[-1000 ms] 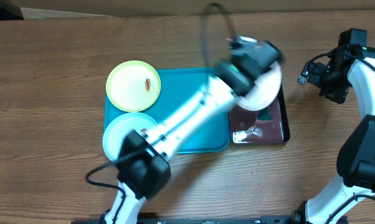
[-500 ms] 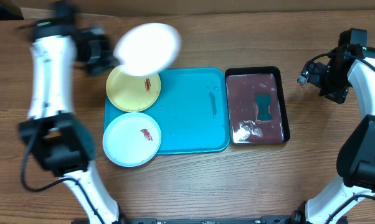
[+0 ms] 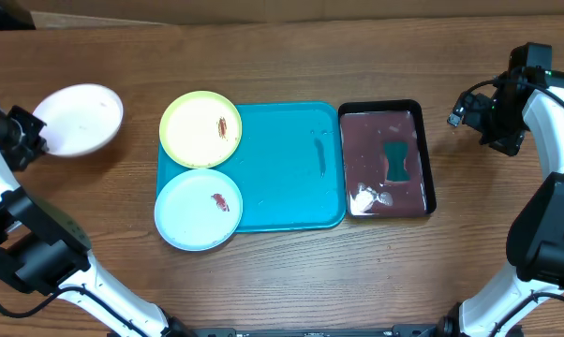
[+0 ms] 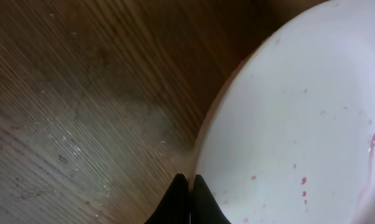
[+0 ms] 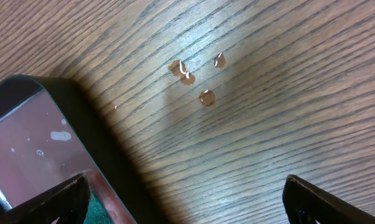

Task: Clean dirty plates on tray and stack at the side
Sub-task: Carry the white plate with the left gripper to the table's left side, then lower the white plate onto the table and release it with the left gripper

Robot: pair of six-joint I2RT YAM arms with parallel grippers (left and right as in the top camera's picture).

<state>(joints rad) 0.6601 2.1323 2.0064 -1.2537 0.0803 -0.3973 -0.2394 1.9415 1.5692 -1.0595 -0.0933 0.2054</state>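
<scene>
**Wooden table, left end: the white plate is arriving at the stacking spot**

The brown wooden table point(image 3: 282, 56) is carrying the whole job. The turquoise tray point(image 3: 291, 178) is sitting at its middle, and a black tray point(image 3: 428, 154) of reddish water, with a dark sponge point(image 3: 397, 159) in it, is lying just beside the turquoise one on the right.

The left gripper point(image 4: 189, 188) is pinching the rim of the white plate point(image 3: 78, 119), its fingers closed down to a sliver on the edge. It is holding the plate over bare wood, well apart from the tray on the left. The left wrist view is showing a few pink droplets on the plate and a pinkish-red smear near its right edge. Whether the plate is already touching the wood I cannot tell.

The right gripper point(image 5: 187, 202) is hanging beyond the black tray with its fingers spread wide and nothing between them. A few reddish drops point(image 5: 194, 78) are lying on the wood below it.

I judge this to be the set-down of plate 1 of 3. The next move is calling for lowering it flat, letting go and backing off along the rim without dragging it.

2 plates are waiting, each bearing a red-brown smear. The yellow-green plate point(image 3: 200, 129) and the pale blue plate point(image 3: 199, 209) are overlapping the tray's left edge.
</scene>
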